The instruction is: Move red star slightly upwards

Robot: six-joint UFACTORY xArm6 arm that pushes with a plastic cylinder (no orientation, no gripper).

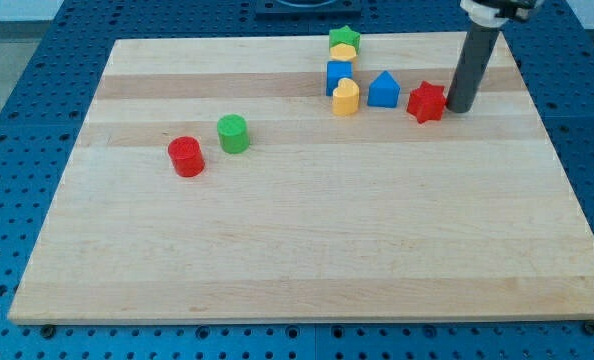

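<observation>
Dark and jawless, my tip rests on the wooden board, holding nothing, just at three o'clock of the red star, a glossy, stubby-pointed block. Blue pentagon block sits at its nine o'clock.

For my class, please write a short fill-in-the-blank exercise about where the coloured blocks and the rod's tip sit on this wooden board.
1. My tip sits just to the view's ____ of the red star-shaped block.
2. The block nearest the view's top edge of the wooden board is the ____ star-shaped block.
3. The red cylinder block has the ____ cylinder block as its nearest neighbour.
4. Between the yellow heart-shaped block and the red star stands the ____ house-shaped block.

Missing words: right; green; green; blue
</observation>
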